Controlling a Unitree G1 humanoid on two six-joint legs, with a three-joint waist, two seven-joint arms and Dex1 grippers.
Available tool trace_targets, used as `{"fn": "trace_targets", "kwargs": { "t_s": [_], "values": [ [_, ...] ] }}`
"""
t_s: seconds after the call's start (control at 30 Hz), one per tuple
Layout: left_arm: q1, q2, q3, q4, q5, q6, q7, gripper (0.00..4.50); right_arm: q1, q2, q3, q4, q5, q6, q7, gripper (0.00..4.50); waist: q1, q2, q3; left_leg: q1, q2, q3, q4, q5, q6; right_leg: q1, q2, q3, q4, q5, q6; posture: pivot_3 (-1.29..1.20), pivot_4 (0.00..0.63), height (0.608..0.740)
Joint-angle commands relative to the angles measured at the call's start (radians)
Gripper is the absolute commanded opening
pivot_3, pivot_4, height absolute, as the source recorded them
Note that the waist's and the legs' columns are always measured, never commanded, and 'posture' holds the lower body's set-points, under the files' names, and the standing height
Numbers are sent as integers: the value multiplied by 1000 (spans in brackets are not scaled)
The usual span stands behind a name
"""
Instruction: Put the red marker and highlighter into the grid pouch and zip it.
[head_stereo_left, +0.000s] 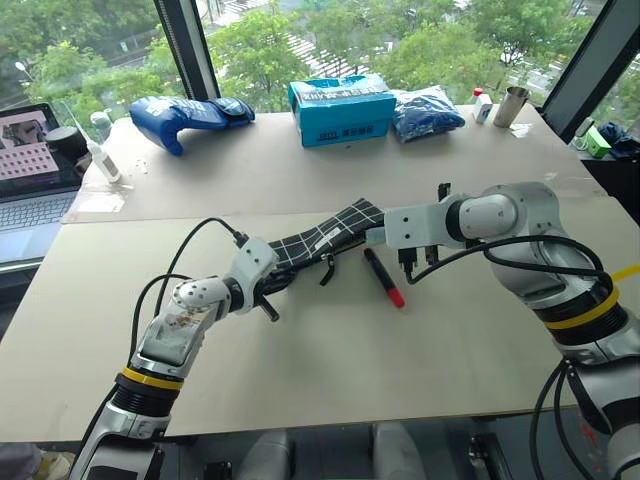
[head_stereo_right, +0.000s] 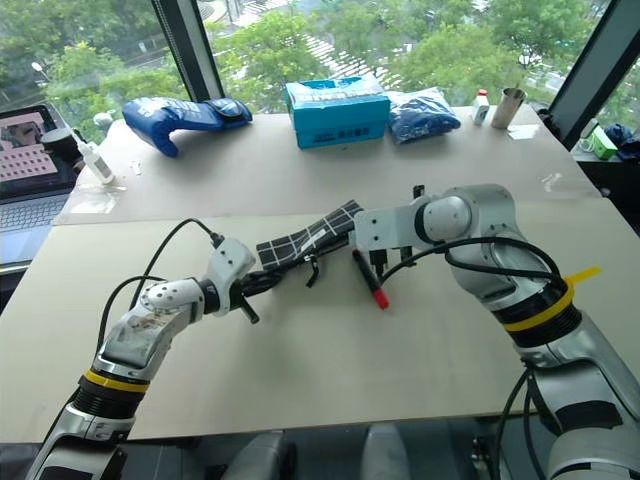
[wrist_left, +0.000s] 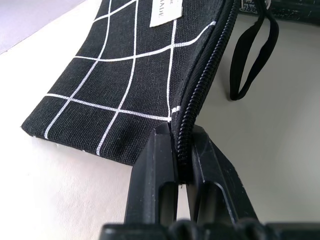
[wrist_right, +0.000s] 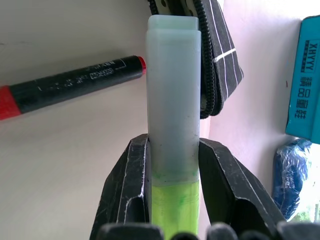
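My left claw (wrist_left: 181, 165) was pinched tight on the zipper edge at one end of the flat black cloth pouch with white grid lines (head_stereo_left: 322, 238). That held the pouch a little off the pale wooden table (head_stereo_left: 330, 370). Its black pull cord (wrist_left: 252, 60) hung loose beside the zipper.

My right claw (wrist_right: 172, 165) was squeezing the short fat highlighter with the pale green body and bright yellow-green cap (wrist_right: 172, 105). The pale end pointed at the far end of the pouch, right by the zipper teeth. I could not tell how wide the mouth was open there.

The thin black marker with the red cap (head_stereo_left: 384, 278) lay flat on the table, just beside the pouch and under my right arm. It was not in the pouch yet.

Here is what I thought could go wrong. If the mouth was too narrow, the fat highlighter might bump the zipper teeth and push the soft pouch away. I held only a thin edge, so a hard push might pull the pouch out of my left claw. If I let go too soon, the highlighter might drop on the table and roll off. My right arm might also knock the red marker.
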Motion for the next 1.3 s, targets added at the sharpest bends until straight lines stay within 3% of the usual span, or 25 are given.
{"fn": "trace_targets", "kwargs": {
  "t_s": [0.03,0.4,0.57,0.93,1.3],
  "values": [
    [-9,5,-11,-46,9,-18,-7,0,-42,36,24,32,-87,-18,-60,978,-1,0,0,0,0,0,0,0,0,0,0,0,0,0,0,0,150,740],
    [-17,-12,-15,-53,4,1,-3,0,-28,197,110,77,-251,19,-121,978,0,0,0,0,0,0,0,0,0,-1,0,0,0,0,0,0,150,740],
    [-17,-19,-10,-59,-4,15,0,0,-51,265,138,154,-324,-20,-226,978,-5,0,0,0,0,0,-1,0,-1,-1,0,0,0,0,0,0,150,740],
    [-22,-28,9,-62,-19,38,-3,0,-3,310,163,241,-296,-331,-427,978,-6,0,0,0,0,0,-1,0,-1,-1,0,0,0,0,0,0,150,740],
    [-9,-25,23,-80,-27,47,-6,0,-46,295,189,442,-289,-786,-703,978,-9,0,0,1,0,0,-2,0,-1,-1,0,0,0,0,0,0,150,740]
  ]
}}
